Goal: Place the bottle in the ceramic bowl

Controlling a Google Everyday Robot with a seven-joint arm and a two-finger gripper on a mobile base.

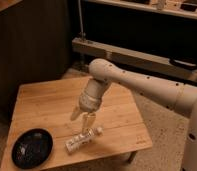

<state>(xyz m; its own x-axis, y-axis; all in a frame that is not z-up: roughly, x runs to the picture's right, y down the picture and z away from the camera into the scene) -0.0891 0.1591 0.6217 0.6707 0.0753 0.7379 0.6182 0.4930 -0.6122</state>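
Observation:
The bottle (83, 139) lies on its side on the wooden table (47, 105), near the front edge, its white cap pointing right. The ceramic bowl (32, 148), a glossy black shallow dish, sits at the table's front left corner, apart from the bottle. My gripper (83, 119) hangs from the white arm well above the bottle. Its fingers are spread open and hold nothing, and the lower finger's tip is still well above the bottle.
The white arm (142, 87) reaches in from the right over the table's back right part. A dark cabinet wall stands behind the table. A metal rail (142, 60) runs at the back right. Speckled floor lies to the right.

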